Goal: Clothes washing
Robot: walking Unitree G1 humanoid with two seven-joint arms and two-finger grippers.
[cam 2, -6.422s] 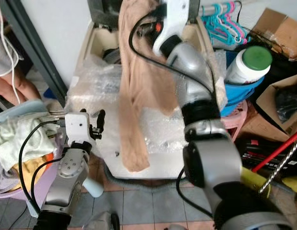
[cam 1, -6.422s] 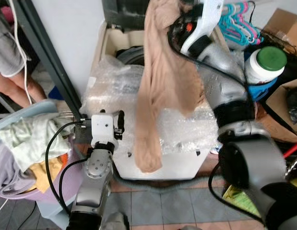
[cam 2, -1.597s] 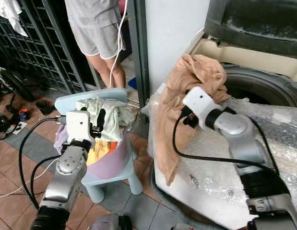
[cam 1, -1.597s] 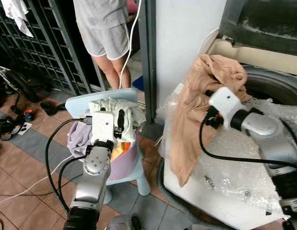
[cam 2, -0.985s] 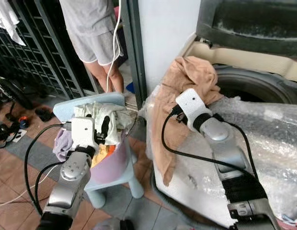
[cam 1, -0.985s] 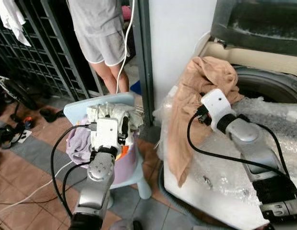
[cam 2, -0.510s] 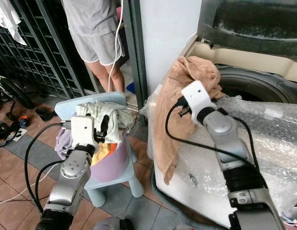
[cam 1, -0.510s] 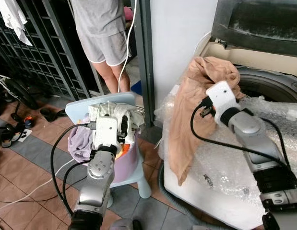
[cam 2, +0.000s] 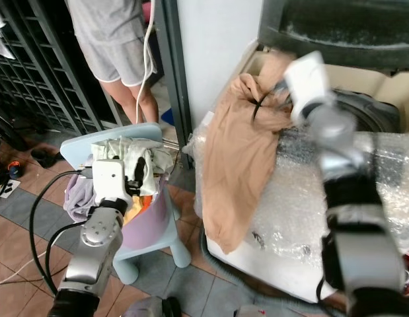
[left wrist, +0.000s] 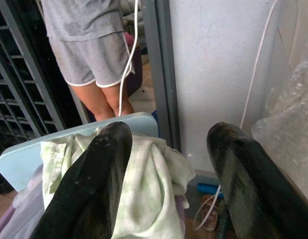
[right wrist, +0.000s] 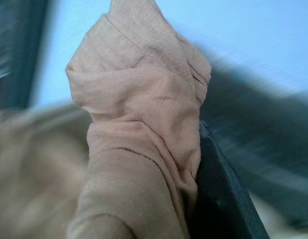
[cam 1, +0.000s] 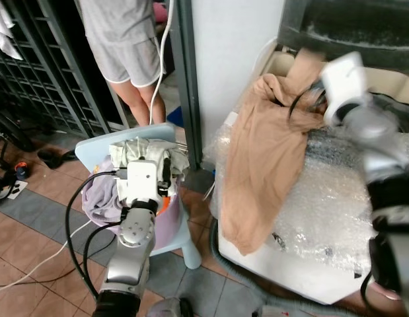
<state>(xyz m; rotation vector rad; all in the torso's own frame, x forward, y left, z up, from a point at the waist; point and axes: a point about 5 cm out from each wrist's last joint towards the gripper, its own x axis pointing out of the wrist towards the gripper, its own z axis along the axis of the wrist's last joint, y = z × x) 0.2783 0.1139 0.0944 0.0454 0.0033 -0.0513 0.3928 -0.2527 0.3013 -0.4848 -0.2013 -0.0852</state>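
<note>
One tool, the right tool (right wrist: 193, 164), pinches tan garment (cam 1: 267, 155) (bubble wrap (cam 1: 330, 211) beneath).

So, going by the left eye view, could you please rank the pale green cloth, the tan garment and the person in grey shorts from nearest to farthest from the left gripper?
1. Pale green cloth: in the basket right at the left gripper.
2. Tan garment: to the right, draped over the bubble-wrapped washing machine.
3. Person in grey shorts: standing beyond the basket, by the doorway.

R arm (cam 1: 343, 79) moved twd washer (cam 1: 382, 112), tan garment (cam 1: 263, 158) dragged along
</note>
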